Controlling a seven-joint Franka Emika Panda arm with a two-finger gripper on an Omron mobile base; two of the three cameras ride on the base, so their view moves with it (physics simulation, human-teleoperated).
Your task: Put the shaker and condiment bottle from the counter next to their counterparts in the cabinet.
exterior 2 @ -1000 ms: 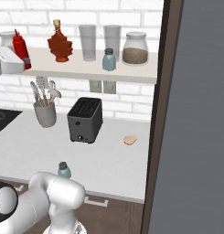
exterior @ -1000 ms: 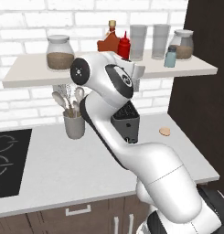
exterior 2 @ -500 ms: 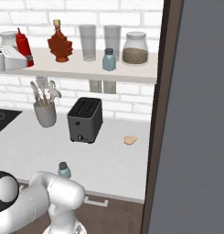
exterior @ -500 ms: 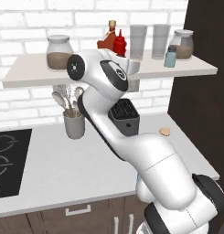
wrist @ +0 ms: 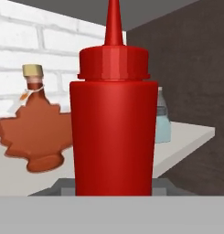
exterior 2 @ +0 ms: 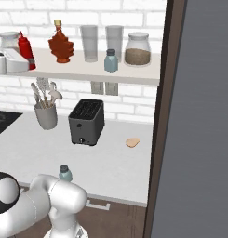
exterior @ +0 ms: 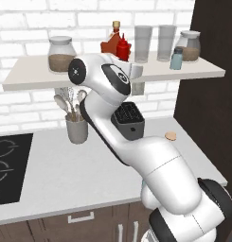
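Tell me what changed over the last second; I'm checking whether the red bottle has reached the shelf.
The condiment bottle, held in the gripper, travelled along the cabinet toward the syrup bottle. The shelf shaker, counter shaker and toaster stayed put.

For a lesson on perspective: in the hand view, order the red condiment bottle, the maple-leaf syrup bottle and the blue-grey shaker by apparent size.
1. Red condiment bottle, largest, though nearest the camera.
2. Maple-leaf syrup bottle.
3. Blue-grey shaker, partly hidden behind the red bottle.
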